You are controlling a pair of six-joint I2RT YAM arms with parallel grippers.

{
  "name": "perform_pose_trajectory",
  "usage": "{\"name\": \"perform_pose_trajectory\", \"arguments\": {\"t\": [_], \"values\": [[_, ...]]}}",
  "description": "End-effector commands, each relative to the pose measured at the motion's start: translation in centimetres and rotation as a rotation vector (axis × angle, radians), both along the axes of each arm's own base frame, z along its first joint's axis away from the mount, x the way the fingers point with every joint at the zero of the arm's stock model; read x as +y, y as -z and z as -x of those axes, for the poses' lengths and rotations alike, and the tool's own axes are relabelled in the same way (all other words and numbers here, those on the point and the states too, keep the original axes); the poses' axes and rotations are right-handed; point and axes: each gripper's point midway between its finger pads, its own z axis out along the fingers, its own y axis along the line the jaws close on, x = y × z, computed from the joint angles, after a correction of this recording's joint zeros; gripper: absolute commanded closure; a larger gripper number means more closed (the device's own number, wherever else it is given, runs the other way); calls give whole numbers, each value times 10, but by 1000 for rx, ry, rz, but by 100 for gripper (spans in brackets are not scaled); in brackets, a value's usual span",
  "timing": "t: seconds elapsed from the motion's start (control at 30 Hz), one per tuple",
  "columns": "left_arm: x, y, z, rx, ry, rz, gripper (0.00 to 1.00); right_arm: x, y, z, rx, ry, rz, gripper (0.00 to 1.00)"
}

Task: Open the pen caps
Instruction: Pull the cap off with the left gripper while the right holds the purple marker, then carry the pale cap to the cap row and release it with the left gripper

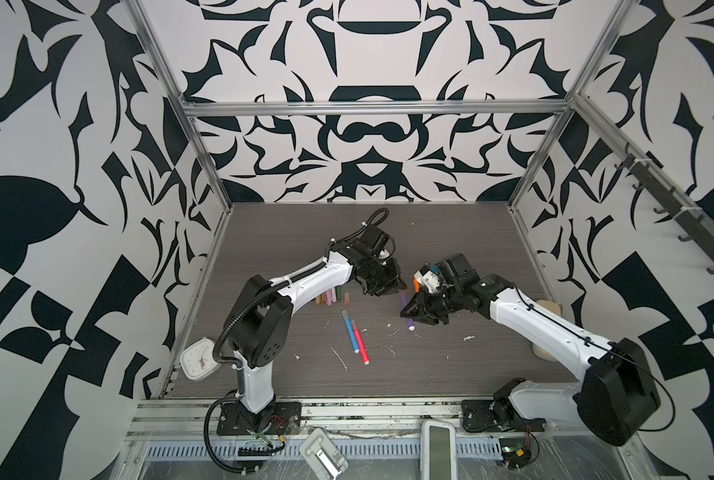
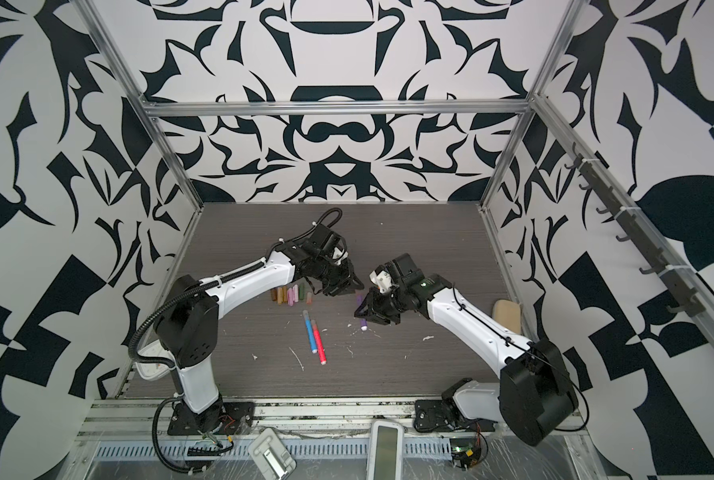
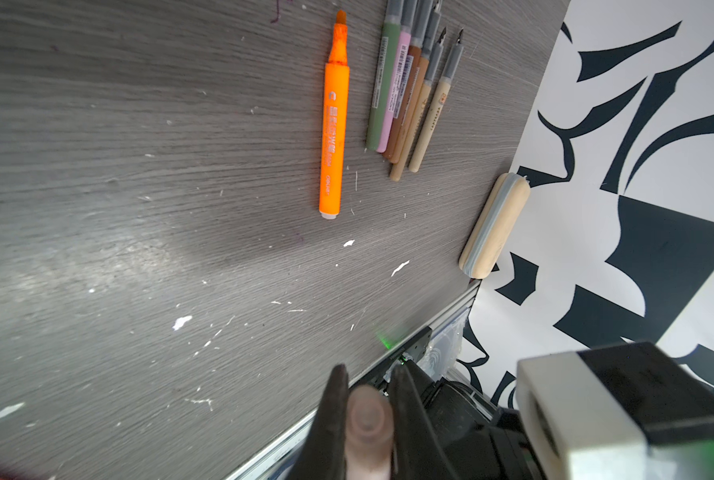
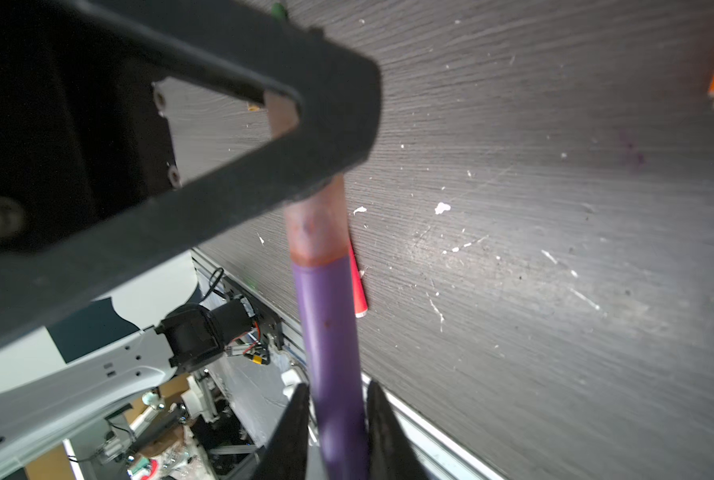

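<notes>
A purple pen (image 4: 326, 324) has a translucent peach cap (image 4: 315, 224) still seated on its end. My right gripper (image 4: 336, 399) is shut on the purple barrel. My left gripper (image 3: 367, 399) is shut on that peach cap (image 3: 367, 419), seen end-on between its fingers. In both top views the two grippers (image 1: 384, 286) (image 1: 413, 309) meet mid-table, with the purple pen (image 2: 363, 323) poking out below the right one. Several loose pen caps (image 1: 332, 297) lie in a row under the left forearm. A blue pen (image 1: 350, 332) and a red pen (image 1: 360, 345) lie side by side in front.
An uncapped orange marker (image 3: 333, 124) and several uncapped pens (image 3: 405, 95) lie together on the grey table. A beige pad (image 3: 494, 226) rests by the right wall. A small white clock (image 1: 197, 357) sits at the left front edge. White flecks dot the tabletop.
</notes>
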Motion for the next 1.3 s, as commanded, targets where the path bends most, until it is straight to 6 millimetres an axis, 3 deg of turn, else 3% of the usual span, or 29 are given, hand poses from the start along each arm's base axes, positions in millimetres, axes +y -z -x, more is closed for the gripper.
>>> {"name": "perform_pose_trajectory", "arguments": {"t": [0.0, 0.03, 0.13, 0.27, 0.43, 0.53, 0.8, 1.13, 1.27], "values": [[-12, -15, -8, 3, -15, 68, 100, 3, -2, 1, -7, -9, -15, 94], [-12, -16, -12, 1, -21, 73, 100, 2, -2, 1, -6, -11, -14, 100], [-5, -18, -33, -25, -34, 56, 100, -1, 1, 5, -6, -14, 1, 100], [29, -24, -79, -133, -65, -98, 100, -6, 6, 19, 5, -17, 5, 100], [88, -39, -153, -159, -185, -172, 100, -2, -1, 73, 4, -120, 21, 100], [110, -48, -177, -172, -220, -183, 100, -13, -7, 98, -12, -138, 38, 100], [120, -45, -170, -173, -196, -215, 100, -26, -16, 95, -79, -43, 27, 100], [164, -5, -112, -133, -42, -441, 100, -32, -6, 86, -86, -3, 92, 100], [168, 10, -90, -110, 17, -486, 100, -28, 0, 83, -71, 0, 96, 100]]}}
